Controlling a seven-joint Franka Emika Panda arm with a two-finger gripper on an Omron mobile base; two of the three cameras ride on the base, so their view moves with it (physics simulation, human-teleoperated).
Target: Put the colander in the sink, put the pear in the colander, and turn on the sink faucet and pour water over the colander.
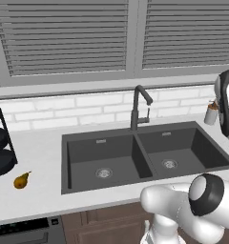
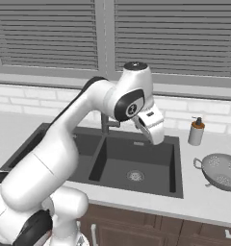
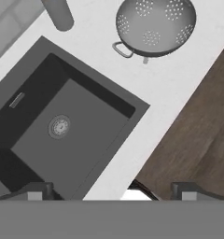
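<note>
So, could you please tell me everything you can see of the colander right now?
The colander is a small round bowl of pale grey, metal-looking material, pierced with clusters of small holes. A loop handle sticks out from its rim; the right base view shows one at its left side. It sits upright and empty on the white counter, right of the sink and apart from its edge. The soap dispenser stands behind it, not touching. Nothing grips it.
</note>
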